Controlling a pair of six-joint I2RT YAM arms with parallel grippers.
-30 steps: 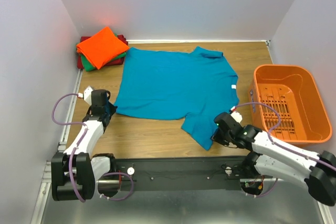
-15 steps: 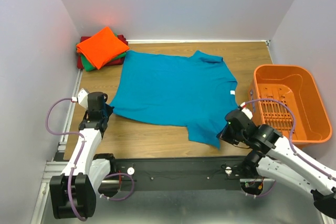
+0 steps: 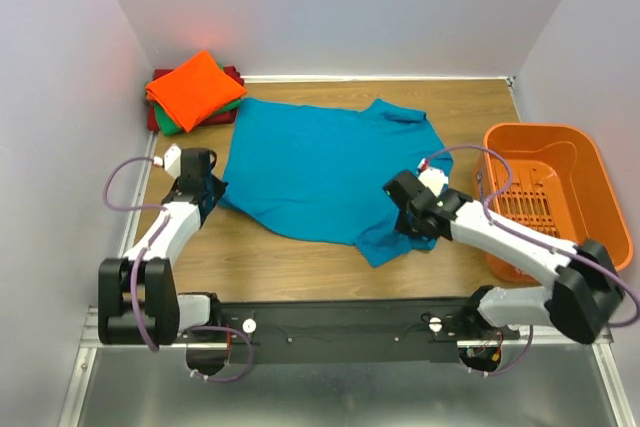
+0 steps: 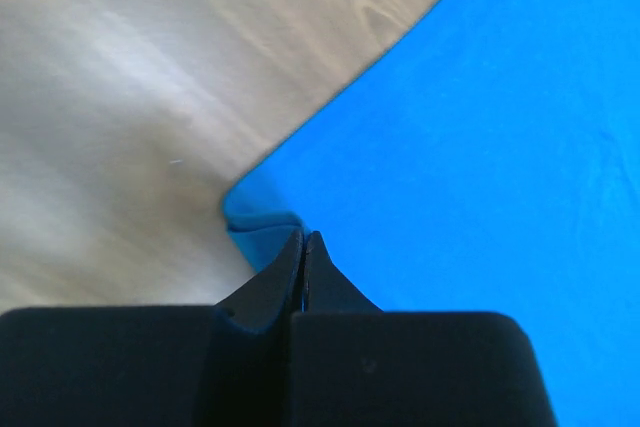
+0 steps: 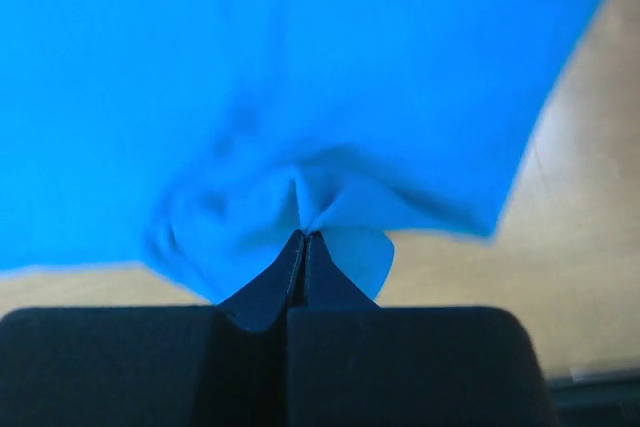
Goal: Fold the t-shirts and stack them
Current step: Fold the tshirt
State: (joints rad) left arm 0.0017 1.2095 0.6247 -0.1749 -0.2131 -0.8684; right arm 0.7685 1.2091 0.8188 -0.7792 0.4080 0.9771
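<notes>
One teal-blue t-shirt (image 3: 320, 167) is lying spread across the counter (image 3: 300, 259). The left end effector (image 4: 303, 237) is clamping its near-left hem corner, and the right end effector (image 5: 303, 237) is pinching a bunched fold by its near-right corner. Three folded t-shirts (image 3: 195, 89), orange over green and dark red, are sitting stacked at the far left. One orange basket (image 3: 540, 131) is standing on the right.

The wooden tabletop (image 3: 290, 269) is being hemmed in on three sides by plain pale walls — back wall (image 3: 350, 7), left wall (image 3: 50, 147), right wall (image 3: 590, 37). Soft, even light is being cast throughout, and a black rail (image 3: 340, 319) is being shown along the near edge — grey sheet metal (image 3: 340, 397) beneath.
</notes>
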